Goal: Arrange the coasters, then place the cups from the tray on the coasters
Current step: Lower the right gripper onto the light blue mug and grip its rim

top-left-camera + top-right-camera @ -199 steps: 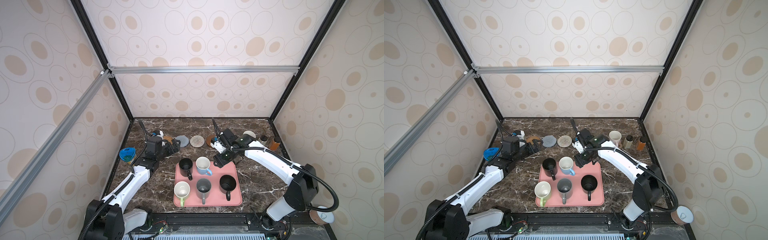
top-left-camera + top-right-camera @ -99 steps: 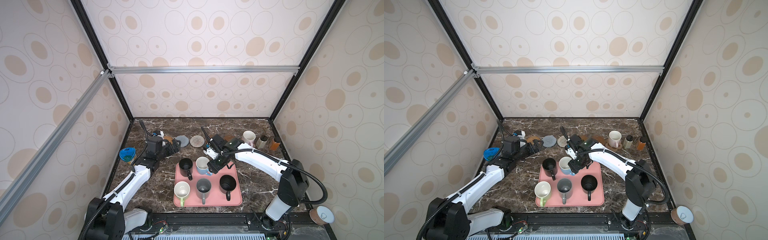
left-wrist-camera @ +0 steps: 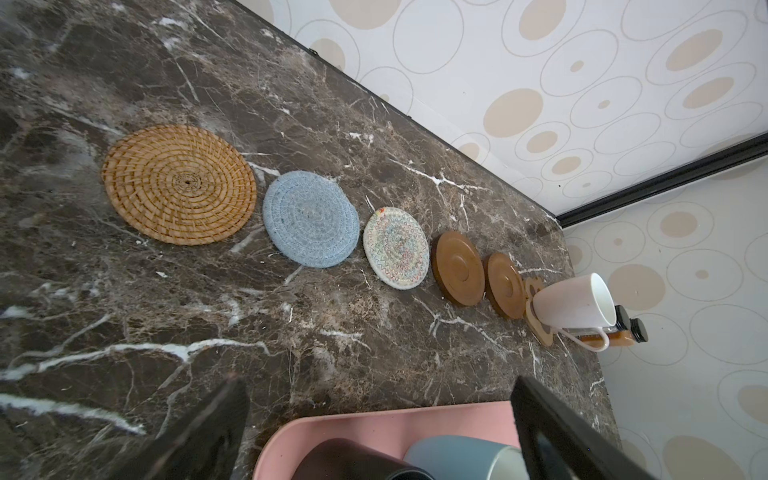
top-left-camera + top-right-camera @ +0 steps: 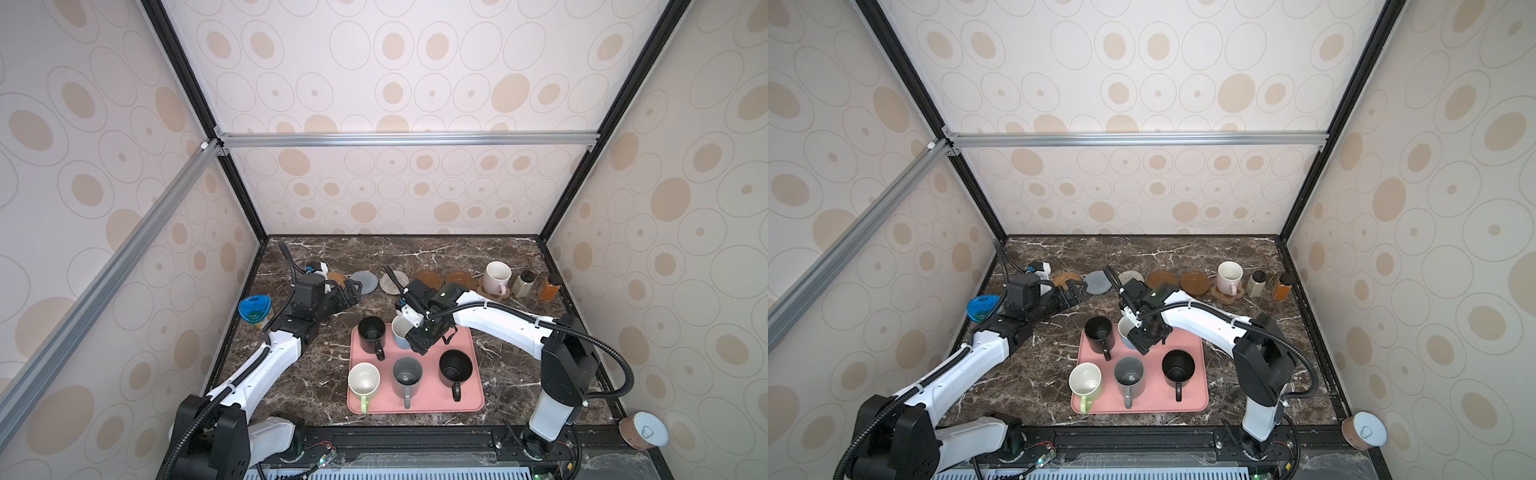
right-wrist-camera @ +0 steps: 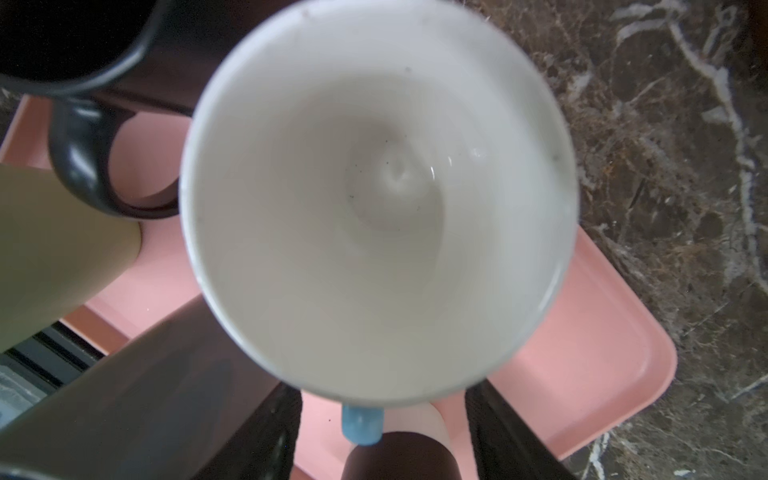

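Dark marble tabletop (image 4: 519,374) carries the pink tray (image 4: 432,401) — behind it, six coasters (image 4: 365,281) and two bottles (image 4: 523,283) in a row.

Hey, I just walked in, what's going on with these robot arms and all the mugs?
Six coasters lie in a row along the back of the table. The pale pink mug stands on the paw-shaped coaster at the right end. The other five are on the pink tray. The right gripper is down at the light blue mug, open jaws either side of its handle, not yet gripping. The left gripper hovers open and empty by the left end of the row.
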Robot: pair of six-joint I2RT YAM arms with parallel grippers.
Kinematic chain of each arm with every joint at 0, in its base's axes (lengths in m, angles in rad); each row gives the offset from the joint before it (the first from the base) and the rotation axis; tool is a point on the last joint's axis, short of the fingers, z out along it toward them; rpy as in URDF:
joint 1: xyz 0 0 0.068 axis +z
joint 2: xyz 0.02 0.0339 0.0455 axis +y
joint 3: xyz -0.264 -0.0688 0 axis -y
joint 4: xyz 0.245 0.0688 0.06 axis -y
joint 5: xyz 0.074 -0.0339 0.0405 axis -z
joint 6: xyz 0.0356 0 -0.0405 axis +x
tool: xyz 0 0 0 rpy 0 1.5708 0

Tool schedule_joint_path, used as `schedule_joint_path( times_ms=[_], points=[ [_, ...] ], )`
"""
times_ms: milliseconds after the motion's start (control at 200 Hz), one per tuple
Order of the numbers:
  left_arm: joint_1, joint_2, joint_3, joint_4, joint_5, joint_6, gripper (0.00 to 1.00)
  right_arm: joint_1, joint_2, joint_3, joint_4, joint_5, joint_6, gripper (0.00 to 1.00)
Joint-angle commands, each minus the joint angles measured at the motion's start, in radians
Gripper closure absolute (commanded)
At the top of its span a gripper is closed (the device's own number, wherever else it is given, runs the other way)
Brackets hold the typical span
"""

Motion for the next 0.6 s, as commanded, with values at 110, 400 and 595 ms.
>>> schedule_joint_path(
  times_ms=[110, 400, 595],
  points=[
    [0.007, -0.013, -0.003, 0.017, 0.003, -0.015, 0.0, 0.023, 0.028, 0.011, 0.007, 0.098, 0.042, 0.41],
    [0.007, -0.033, -0.046, 0.048, -0.001, -0.014, 0.0, 0.024, 0.039, 0.026, -0.002, 0.119, 0.062, 0.57],
    [0.008, -0.033, -0.048, 0.049, -0.004, -0.011, 0.0, 0.024, 0.039, 0.014, 0.017, 0.12, 0.069, 0.62]
  ],
)
